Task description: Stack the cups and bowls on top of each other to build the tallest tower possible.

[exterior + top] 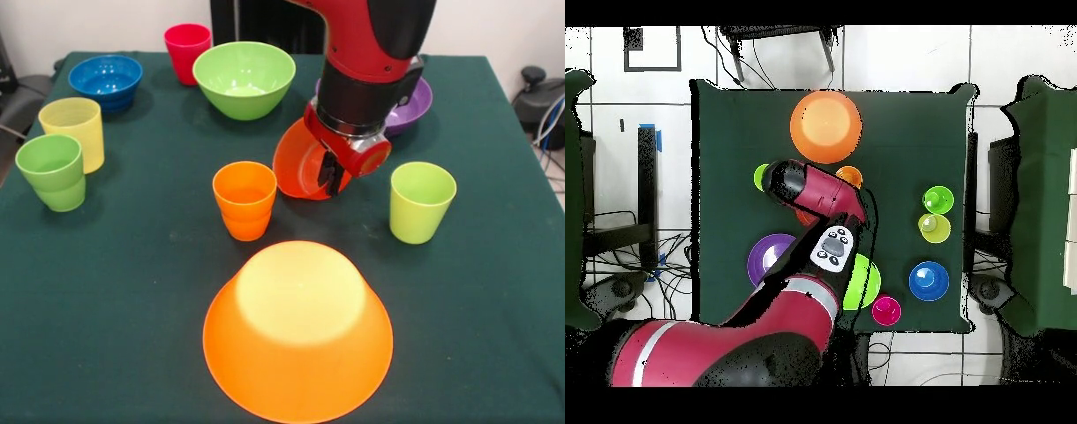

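Note:
My gripper [334, 174] is shut on the rim of the small red-orange bowl [300, 163], which hangs tilted on its edge just above the cloth at mid-table. The very large orange bowl [297, 331] [825, 125] lies upside down near the front edge. An orange cup [244, 200] stands upright just left of the held bowl, and a lime green cup [422, 201] stands to its right. In the overhead view my arm covers the gripper and most of the held bowl.
At the left stand a green cup [53, 170] and a pale yellow cup [73, 131]. Along the back are a blue bowl [106, 81], a red cup [187, 51], a green bowl [244, 78] and a purple bowl [417, 103], the last partly behind my arm.

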Available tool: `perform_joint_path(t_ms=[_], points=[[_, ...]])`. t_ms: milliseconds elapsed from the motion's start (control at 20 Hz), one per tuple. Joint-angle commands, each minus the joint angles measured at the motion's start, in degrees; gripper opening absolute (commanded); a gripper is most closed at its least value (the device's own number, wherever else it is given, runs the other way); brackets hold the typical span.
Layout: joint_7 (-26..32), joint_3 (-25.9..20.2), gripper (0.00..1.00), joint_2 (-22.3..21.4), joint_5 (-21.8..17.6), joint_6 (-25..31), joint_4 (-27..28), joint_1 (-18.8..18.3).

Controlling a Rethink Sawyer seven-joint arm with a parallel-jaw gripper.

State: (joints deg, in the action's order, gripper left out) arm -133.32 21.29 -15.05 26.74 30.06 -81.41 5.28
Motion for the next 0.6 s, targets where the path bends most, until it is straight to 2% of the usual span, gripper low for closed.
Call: perform_joint_path(t_ms=[50,600], points=[[-3.44,-1.78,0.0,0.53,-5.18,9.14,3.57,1.93],[-3.25,0.95,0.0,-4.84,-7.72,15.5,2.63,4.03]])
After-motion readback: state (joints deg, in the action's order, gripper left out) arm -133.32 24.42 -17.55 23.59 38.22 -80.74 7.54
